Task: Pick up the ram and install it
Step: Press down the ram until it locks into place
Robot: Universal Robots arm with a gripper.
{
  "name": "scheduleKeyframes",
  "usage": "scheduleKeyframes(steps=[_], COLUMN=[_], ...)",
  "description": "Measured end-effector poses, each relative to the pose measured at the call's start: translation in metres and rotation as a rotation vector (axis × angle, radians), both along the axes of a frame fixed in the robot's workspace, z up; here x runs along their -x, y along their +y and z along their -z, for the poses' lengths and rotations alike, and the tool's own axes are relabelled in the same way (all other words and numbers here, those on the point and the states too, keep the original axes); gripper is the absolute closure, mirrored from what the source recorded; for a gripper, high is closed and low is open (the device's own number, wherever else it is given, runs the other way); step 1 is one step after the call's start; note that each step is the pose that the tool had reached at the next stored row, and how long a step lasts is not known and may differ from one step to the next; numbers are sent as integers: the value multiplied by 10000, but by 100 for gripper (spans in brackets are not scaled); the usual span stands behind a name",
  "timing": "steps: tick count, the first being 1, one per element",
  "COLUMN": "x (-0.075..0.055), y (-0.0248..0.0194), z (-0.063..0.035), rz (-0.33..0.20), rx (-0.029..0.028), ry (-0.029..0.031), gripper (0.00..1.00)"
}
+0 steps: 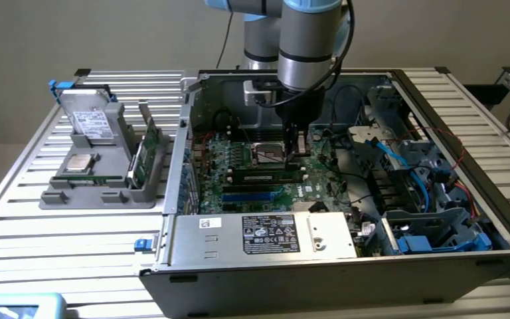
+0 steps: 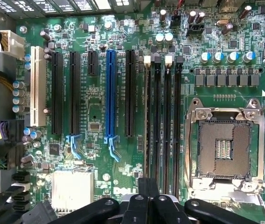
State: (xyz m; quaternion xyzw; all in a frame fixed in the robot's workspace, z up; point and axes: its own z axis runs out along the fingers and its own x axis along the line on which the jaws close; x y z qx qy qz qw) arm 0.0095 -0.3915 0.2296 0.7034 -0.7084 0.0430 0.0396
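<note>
The ram [image 1: 259,177] is a slim dark stick with a small white sticker, standing on edge in a memory slot on the green motherboard [image 1: 237,159] inside the open computer case. In the wrist view the ram [image 2: 147,121] shows edge-on as a thin strip in the slot furthest from the CPU socket, among several parallel black slots. My gripper [image 1: 292,147] hangs just above the board, beside the CPU socket and a little past the ram. Its black fingers [image 2: 137,205] are shut together, and I see nothing between them.
The open CPU socket [image 2: 226,144] lies beside the memory slots. Black, blue [image 2: 110,93] and white [image 2: 38,86] expansion slots sit on the other side. A power supply [image 1: 264,236] fills the case front; blue cables [image 1: 397,159] crowd the exterior view's right. A grey tray [image 1: 104,186] with upright green boards stands outside.
</note>
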Motion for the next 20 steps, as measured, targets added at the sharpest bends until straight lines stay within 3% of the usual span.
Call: scheduleKeyframes(steps=[20], x=[6], y=[10], z=[42], rz=[44], rx=[-11], ry=[-22], gripper=[89])
